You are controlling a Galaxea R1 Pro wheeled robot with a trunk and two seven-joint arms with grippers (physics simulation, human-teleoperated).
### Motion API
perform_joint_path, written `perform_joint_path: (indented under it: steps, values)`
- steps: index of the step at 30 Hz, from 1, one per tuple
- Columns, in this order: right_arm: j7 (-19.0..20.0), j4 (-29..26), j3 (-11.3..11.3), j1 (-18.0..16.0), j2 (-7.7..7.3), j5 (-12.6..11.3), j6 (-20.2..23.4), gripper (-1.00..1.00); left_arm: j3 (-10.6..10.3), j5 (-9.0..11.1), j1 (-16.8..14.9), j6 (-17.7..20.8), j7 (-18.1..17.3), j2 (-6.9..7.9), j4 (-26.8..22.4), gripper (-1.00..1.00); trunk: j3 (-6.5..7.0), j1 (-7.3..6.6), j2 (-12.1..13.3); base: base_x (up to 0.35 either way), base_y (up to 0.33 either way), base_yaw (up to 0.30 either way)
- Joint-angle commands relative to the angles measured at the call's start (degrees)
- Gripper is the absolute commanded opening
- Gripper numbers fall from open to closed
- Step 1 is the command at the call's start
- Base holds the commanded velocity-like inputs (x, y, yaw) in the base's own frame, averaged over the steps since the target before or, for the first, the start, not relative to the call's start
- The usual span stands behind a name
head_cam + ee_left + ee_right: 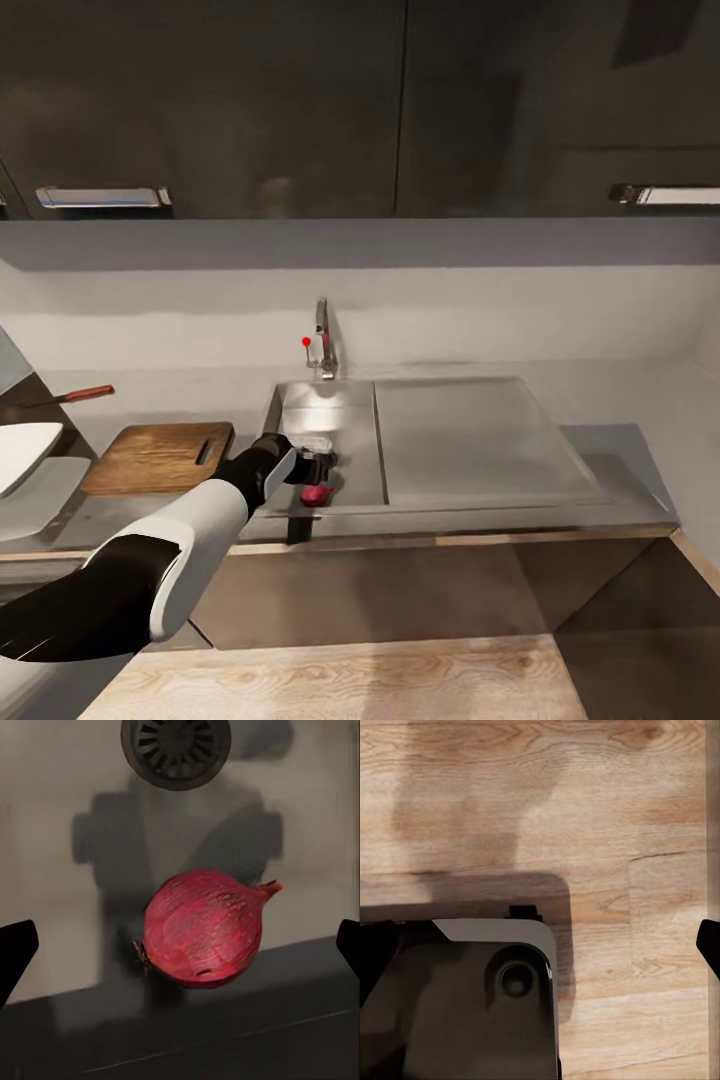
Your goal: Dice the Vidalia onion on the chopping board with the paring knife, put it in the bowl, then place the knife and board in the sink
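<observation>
I am on the first step: my left claw (pixel 180 945) hangs wide apart over the red onion (pixel 202 937) in the sink (pixel 330 410), so next I go down and squeeze it.

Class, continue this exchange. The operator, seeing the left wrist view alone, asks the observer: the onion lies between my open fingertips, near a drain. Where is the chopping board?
Observer: The chopping board lies on the countertop, left of the sink.
Operator: And the paring knife?
Observer: The paring knife lies beyond the board, apart from it.
Operator: My other arm?
Observer: The right gripper hangs open over wooden floor.
</observation>
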Motion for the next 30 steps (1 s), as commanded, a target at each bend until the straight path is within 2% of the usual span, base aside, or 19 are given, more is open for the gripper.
perform_joint_path:
  steps: [1,9,30]
  values:
    - [-0.1,0.0,0.5,0.0,0.00,-0.6,-0.2,1.00,-0.5,0.4,0.0,0.3,-0.1,0.03,-0.1,1.00,-0.20,0.04,-0.1,0.170,0.000,0.000]
    - [-0.1,0.0,0.5,0.0,0.00,-0.6,-0.2,1.00,-0.5,0.4,0.0,0.3,-0.7,0.09,0.0,1.00,-0.95,0.04,-0.1,0.173,0.000,0.000]
    - [-0.2,0.0,0.5,0.0,0.00,-0.6,-0.2,1.00,-0.5,0.4,0.8,0.2,-0.9,0.04,0.9,1.00,-2.90,0.04,-0.1,0.009,0.000,0.000]
